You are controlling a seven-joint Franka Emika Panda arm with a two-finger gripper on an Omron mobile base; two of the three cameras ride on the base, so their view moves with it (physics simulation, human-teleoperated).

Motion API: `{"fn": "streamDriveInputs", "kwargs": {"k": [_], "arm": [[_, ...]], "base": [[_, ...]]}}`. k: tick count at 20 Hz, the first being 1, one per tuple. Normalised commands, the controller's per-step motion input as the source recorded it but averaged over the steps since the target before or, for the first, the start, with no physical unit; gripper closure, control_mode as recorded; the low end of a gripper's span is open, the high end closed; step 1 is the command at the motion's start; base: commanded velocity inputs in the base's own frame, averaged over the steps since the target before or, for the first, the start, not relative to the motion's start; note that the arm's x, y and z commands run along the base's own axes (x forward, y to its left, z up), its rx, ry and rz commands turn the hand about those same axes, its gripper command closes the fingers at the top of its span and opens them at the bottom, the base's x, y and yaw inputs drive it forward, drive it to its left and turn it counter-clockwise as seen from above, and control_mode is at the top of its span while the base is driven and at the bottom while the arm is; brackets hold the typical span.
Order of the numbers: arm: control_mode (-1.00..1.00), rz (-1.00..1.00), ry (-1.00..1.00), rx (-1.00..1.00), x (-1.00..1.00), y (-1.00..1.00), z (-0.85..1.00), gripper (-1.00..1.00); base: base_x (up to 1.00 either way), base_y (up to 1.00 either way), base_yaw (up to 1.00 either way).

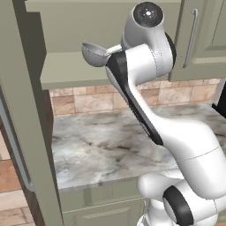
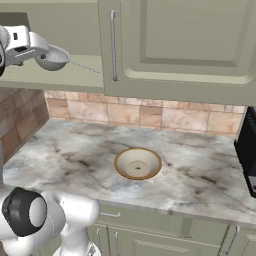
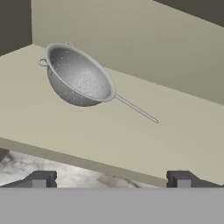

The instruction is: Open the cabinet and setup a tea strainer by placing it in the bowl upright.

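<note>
A white arm is reaching into the opened cabinet (image 1: pixel 26 132), its gripper (image 3: pixel 111 178) spread wide and holding nothing, with the two finger tips showing far apart at the lip of the shelf (image 3: pixel 131 148). The tea strainer (image 3: pixel 78 78) is lying just ahead of the gripper and a little to one side in the hand view, resting on its rounded underside and tipped over, its thin wire handle trailing across the shelf toward the fingers. The bowl (image 2: pixel 138 163) is waiting well below the gripper on the marble counter (image 2: pixel 200 170), apart from everything else. The risk from here is likely lying in the grasp itself: the strainer's curved, slick wall is offering little flat surface, so jaws closing off-centre may be squeezing it out sideways and rolling it deeper into the cabinet. A pinch on the slim handle alone could be letting the cup swing and arrive tilted. The shelf edge is also sitting close under the finger tips and could catch them.
</note>
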Motion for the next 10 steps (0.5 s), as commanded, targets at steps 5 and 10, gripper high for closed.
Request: {"fn": "streamDriveInputs", "kwargs": {"k": [5,10], "arm": [[-1.0,0.0,-0.08,0.0,0.16,0.01,-0.37,-1.0],[-1.0,0.03,-0.01,0.0,0.14,0.02,-0.23,-1.0]], "base": [[0.0,0.0,0.0],[0.0,0.0,0.0]]}}
